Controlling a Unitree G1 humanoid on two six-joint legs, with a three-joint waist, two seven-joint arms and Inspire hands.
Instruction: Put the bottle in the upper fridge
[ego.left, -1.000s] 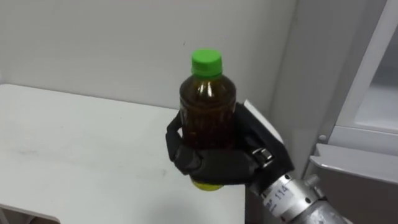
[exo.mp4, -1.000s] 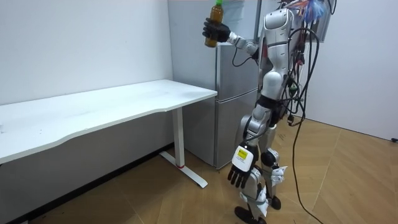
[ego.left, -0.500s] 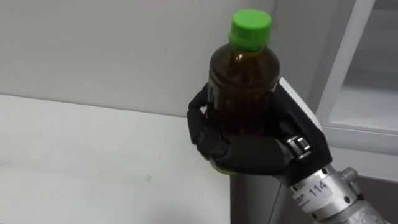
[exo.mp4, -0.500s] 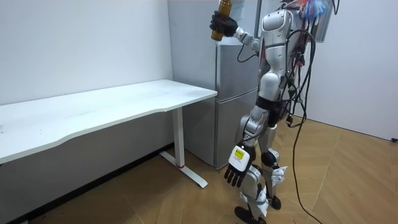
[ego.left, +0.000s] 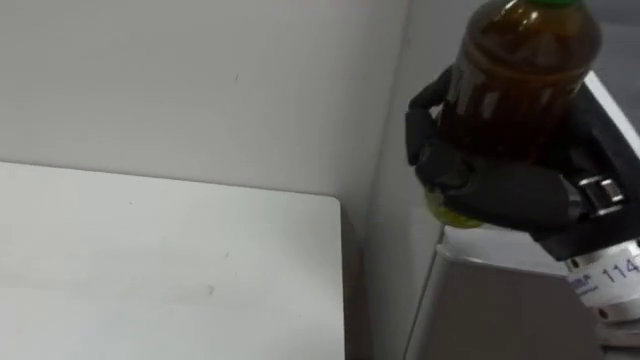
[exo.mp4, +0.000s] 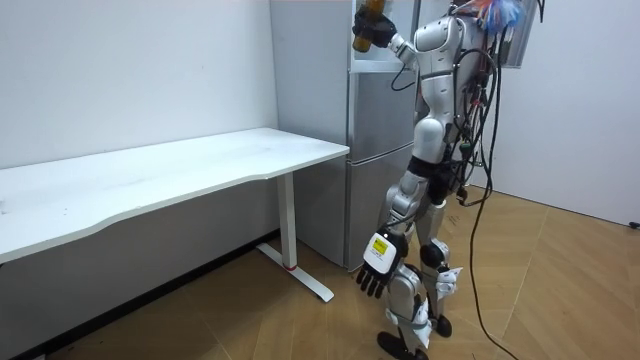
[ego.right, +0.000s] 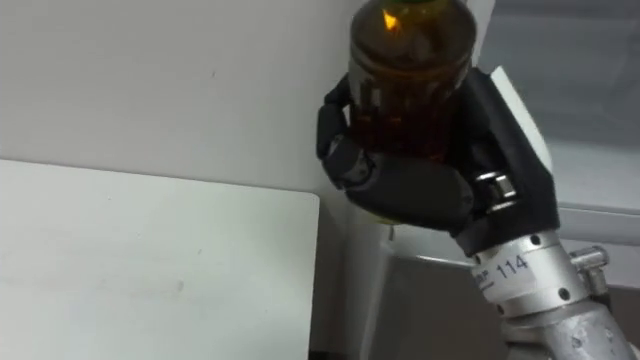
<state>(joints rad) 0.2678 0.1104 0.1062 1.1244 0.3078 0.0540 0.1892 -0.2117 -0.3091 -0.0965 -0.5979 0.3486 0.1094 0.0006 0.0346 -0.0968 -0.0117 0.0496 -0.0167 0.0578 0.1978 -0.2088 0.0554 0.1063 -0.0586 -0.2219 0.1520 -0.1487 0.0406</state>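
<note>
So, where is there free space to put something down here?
The table top is bare, from the wall to its corner beside the fridge. A narrow gap runs between table and fridge. It is crowded up at the fridge, where the right hand grips the bottle.

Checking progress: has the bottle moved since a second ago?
Yes. In the room view the bottle, in the right hand, rose rightward toward the fridge.
</note>
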